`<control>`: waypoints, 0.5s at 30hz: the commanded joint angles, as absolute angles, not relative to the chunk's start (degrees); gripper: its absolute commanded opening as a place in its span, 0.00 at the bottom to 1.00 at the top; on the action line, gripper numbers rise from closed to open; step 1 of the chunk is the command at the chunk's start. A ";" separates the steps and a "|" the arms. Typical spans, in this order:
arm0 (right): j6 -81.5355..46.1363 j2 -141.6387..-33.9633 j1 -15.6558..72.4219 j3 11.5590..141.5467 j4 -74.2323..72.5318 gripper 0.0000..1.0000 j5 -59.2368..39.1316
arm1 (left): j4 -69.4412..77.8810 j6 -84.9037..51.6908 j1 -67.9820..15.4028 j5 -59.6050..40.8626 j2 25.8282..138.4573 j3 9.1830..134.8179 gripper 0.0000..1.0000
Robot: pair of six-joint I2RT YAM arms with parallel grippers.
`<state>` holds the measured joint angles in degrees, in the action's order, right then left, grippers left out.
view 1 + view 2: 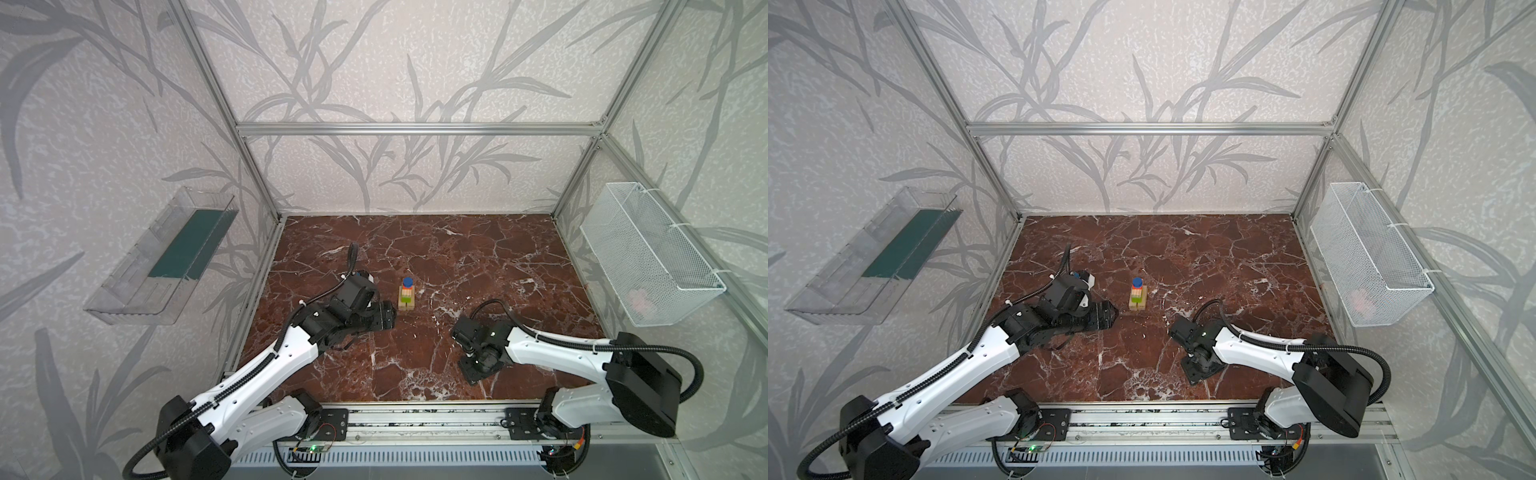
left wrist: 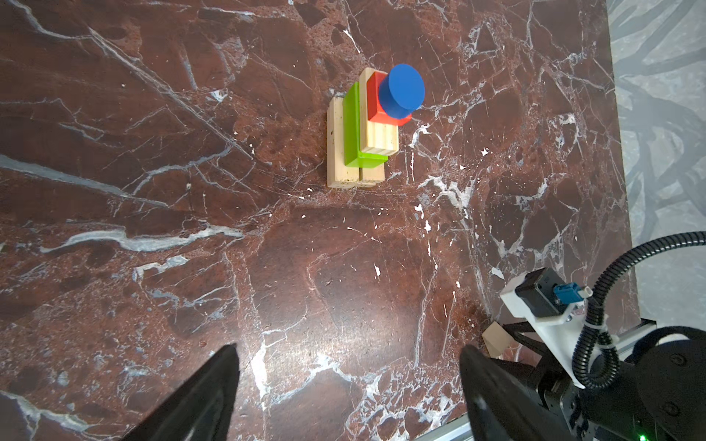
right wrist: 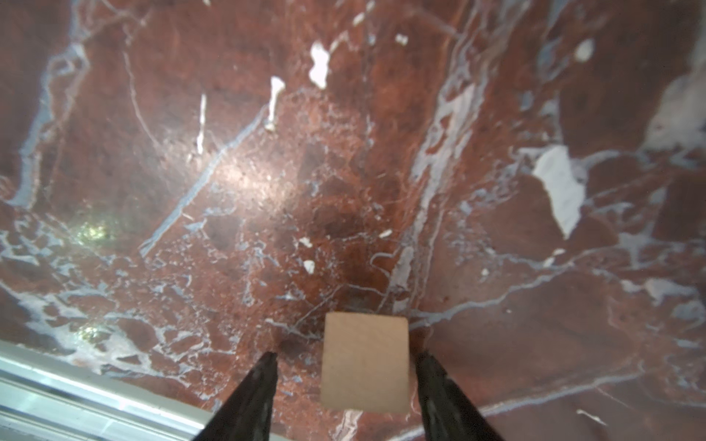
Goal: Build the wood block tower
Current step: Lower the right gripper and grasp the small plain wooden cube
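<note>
The wood block tower (image 1: pixel 407 293) (image 1: pixel 1138 295) stands mid-floor: light planks at the base, a lime-green brick (image 2: pixel 353 130), another plank, a red cube (image 2: pixel 378 101) and a blue disc (image 2: pixel 402 91) on top. My left gripper (image 1: pixel 388 319) (image 2: pixel 347 349) hovers just left of the tower, open and empty. A natural-wood piece (image 3: pixel 365 362) (image 2: pixel 494 338) lies on the floor near the front rail. My right gripper (image 1: pixel 480 370) (image 3: pixel 347 355) points down over it, jaws open around it: one finger is close against the piece, the other stands a gap away.
A white wire basket (image 1: pixel 648 253) hangs on the right wall with something pink inside. A clear plastic shelf (image 1: pixel 166 257) is fixed to the left wall. An aluminium rail (image 1: pixel 415 419) runs along the front edge of the marble floor (image 1: pixel 457 257).
</note>
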<state>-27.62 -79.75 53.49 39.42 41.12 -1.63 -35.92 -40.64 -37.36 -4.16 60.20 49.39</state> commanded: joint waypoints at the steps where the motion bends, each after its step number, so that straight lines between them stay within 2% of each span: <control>1: -28.45 -80.24 54.61 40.68 42.47 0.56 0.17 | -35.85 -40.52 -37.13 -3.30 60.71 49.14 0.88; 15: -30.02 -80.94 54.93 40.98 43.05 0.46 2.90 | -35.85 -40.79 -37.01 -3.68 61.22 49.05 0.89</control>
